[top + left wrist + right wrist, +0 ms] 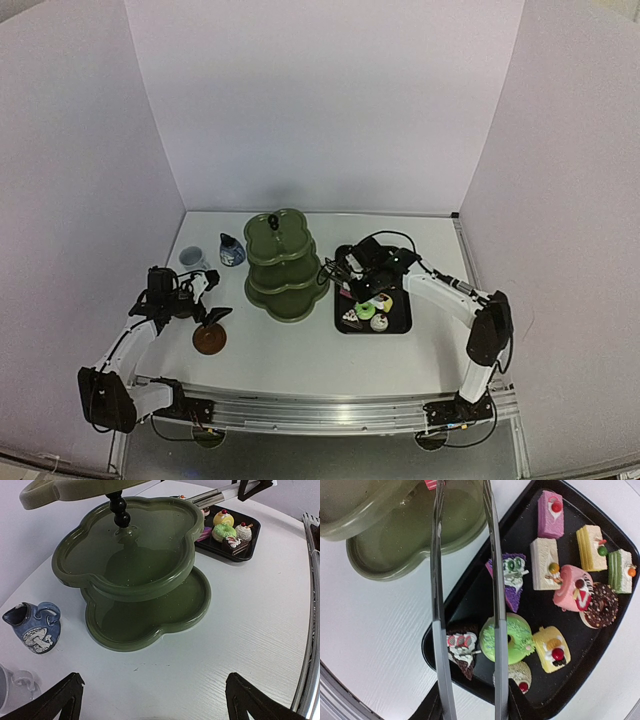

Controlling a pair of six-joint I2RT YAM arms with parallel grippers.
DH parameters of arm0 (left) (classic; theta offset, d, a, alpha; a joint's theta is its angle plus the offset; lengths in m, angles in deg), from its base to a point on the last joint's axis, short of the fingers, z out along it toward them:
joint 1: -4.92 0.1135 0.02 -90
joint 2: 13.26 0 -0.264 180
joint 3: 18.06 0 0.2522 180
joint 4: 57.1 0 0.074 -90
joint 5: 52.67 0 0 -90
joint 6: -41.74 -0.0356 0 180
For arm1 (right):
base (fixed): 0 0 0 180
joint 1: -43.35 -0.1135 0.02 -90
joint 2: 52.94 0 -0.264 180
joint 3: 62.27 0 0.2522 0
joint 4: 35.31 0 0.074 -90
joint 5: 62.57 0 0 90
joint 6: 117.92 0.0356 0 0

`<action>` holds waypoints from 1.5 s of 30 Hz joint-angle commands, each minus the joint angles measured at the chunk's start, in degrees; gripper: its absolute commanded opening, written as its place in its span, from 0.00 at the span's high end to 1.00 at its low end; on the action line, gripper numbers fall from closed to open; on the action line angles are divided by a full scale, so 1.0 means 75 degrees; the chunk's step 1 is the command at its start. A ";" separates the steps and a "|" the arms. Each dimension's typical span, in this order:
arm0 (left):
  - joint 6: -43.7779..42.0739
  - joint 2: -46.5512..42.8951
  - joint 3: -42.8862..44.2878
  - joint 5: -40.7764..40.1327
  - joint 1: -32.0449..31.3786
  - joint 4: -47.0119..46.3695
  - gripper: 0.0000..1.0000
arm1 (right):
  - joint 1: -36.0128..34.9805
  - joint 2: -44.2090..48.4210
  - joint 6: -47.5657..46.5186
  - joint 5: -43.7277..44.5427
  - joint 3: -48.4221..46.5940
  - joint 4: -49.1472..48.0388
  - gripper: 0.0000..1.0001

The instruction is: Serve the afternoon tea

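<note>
Tongs (438, 580) run up the right wrist view, clamped in the right end effector (350, 272), tips reaching the stand (283, 265). On the counter (300, 350), the stand sits centre, the tray (585, 650) just right of it. Left end effector (154, 690) gapes wide, holding nothing, by the coaster (210, 339) at near left. Pot (35, 627) and mug (192, 259) stand far left. Cakes (507, 637) lie on the tray.

Glossy glazed stand (125, 587), shiny metal tongs (438, 605)
</note>
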State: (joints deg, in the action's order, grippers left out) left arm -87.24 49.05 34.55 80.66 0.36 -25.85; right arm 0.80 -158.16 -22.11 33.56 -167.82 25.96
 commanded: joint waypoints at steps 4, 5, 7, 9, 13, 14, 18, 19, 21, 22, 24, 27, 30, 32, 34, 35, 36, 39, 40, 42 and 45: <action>-0.0064 -0.0022 0.0009 0.0048 -0.0021 -0.0178 0.00 | -0.0036 0.1508 0.0474 0.0866 0.0531 0.0595 0.65; -0.0064 -0.0024 0.0006 0.0057 -0.0022 -0.0188 0.00 | -0.0035 0.1601 0.0522 0.1002 0.0598 0.0711 0.65; -0.0051 -0.0041 -0.0011 0.0067 -0.0023 -0.0209 0.01 | -0.0022 0.1793 0.0616 0.1343 0.0715 0.0991 0.65; -0.0041 -0.0046 -0.0024 0.0071 -0.0020 -0.0219 0.00 | 0.0034 0.1922 0.0708 0.1606 0.0837 0.1277 0.65; -0.0041 -0.0069 -0.0058 0.0083 -0.0025 -0.0267 0.00 | 0.0256 0.2091 0.0925 0.1874 0.1158 0.1544 0.65; -0.0030 -0.0078 -0.0069 0.0084 -0.0023 -0.0285 0.00 | 0.0317 0.2094 0.0969 0.1878 0.1232 0.1558 0.64; -0.0012 -0.0120 -0.0086 0.0077 -0.0023 -0.0293 0.01 | 0.0414 0.2038 0.1087 0.1883 0.1451 0.1606 0.64; -0.0014 -0.0132 -0.0084 0.0061 -0.0023 -0.0273 0.01 | 0.0435 0.2016 0.1103 0.1876 0.1490 0.1610 0.64; -0.0040 -0.0141 -0.0084 0.0047 -0.0022 -0.0238 0.00 | 0.0460 0.1980 0.1135 0.1862 0.1536 0.1622 0.63; -0.0055 -0.0149 -0.0088 0.0044 -0.0021 -0.0223 0.00 | 0.0475 0.1970 0.1145 0.1850 0.1555 0.1623 0.63; -0.0064 -0.0160 -0.0093 0.0049 -0.0020 -0.0211 0.00 | 0.0513 0.1956 0.1159 0.1821 0.1587 0.1614 0.63; -0.0081 -0.0148 -0.0086 0.0063 -0.0023 -0.0212 0.00 | 0.0574 0.1877 0.1150 0.1682 0.1601 0.1614 0.61; -0.0099 -0.0156 -0.0078 0.0061 -0.0020 -0.0208 0.00 | 0.0636 0.1730 0.1144 0.1609 0.1608 0.1607 0.60; -0.0106 -0.0163 -0.0071 0.0054 -0.0019 -0.0204 0.00 | 0.0689 0.1614 0.1138 0.1565 0.1605 0.1595 0.60; -0.0116 -0.0160 -0.0062 0.0055 -0.0018 -0.0195 0.00 | 0.0742 0.1513 0.1107 0.1501 0.1593 0.1561 0.61; -0.0112 -0.0154 -0.0060 0.0063 -0.0024 -0.0194 0.00 | 0.0760 0.1467 0.1084 0.1455 0.1586 0.1533 0.60; -0.0116 -0.0152 -0.0061 0.0064 -0.0019 -0.0193 0.00 | 0.0784 0.1423 0.1059 0.1418 0.1593 0.1481 0.60; -0.0123 -0.0150 -0.0060 0.0071 -0.0024 -0.0192 0.00 | 0.0861 0.1278 0.1012 0.1278 0.1612 0.1305 0.61; -0.0131 -0.0148 -0.0057 0.0063 -0.0020 -0.0191 0.00 | 0.0876 0.1230 0.0999 0.1250 0.1611 0.1232 0.61; -0.0143 -0.0152 -0.0043 0.0052 -0.0020 -0.0185 0.00 | 0.0899 0.1163 0.0979 0.1183 0.1592 0.1119 0.62; -0.0161 -0.0149 -0.0025 0.0035 -0.0020 -0.0172 0.00 | 0.0962 0.1085 0.0971 0.1061 0.1595 0.0968 0.63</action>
State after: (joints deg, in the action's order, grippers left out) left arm -87.32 48.94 33.81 80.68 0.36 -26.41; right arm 7.39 -149.15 -14.58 43.31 -155.71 36.25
